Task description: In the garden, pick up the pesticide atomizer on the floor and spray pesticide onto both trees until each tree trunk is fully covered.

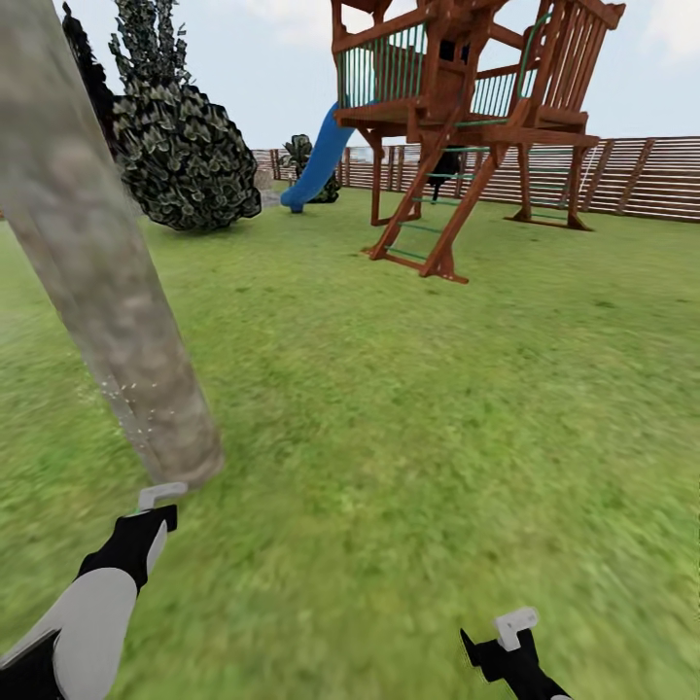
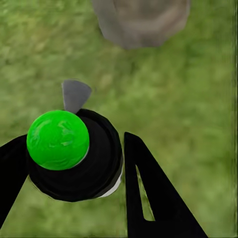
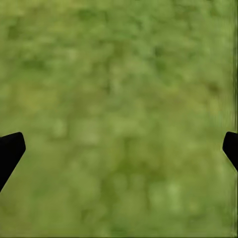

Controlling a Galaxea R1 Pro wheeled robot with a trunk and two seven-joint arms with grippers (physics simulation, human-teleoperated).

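Note:
A thick mottled grey-brown tree trunk [image 1: 107,282] leans across the left of the head view, its base on the lawn. Fine white pesticide specks [image 1: 131,403] dot its lower part. My left gripper [image 1: 156,506] is just short of the trunk's foot. In the left wrist view it [image 2: 74,173] is shut on the pesticide atomizer [image 2: 99,158], a round black bottle with a bright green top and a grey nozzle. The nozzle points towards the trunk base [image 2: 141,20]. My right gripper [image 1: 510,627] hangs open over bare grass, its fingertips [image 3: 10,148] far apart.
A wooden playhouse [image 1: 457,97] with a blue slide [image 1: 316,160] stands ahead to the right. A slatted reddish-brown fence [image 1: 642,175] runs behind it. A dark leafy bush [image 1: 180,156] sits behind the trunk. Open lawn [image 1: 437,408] lies between me and the playhouse.

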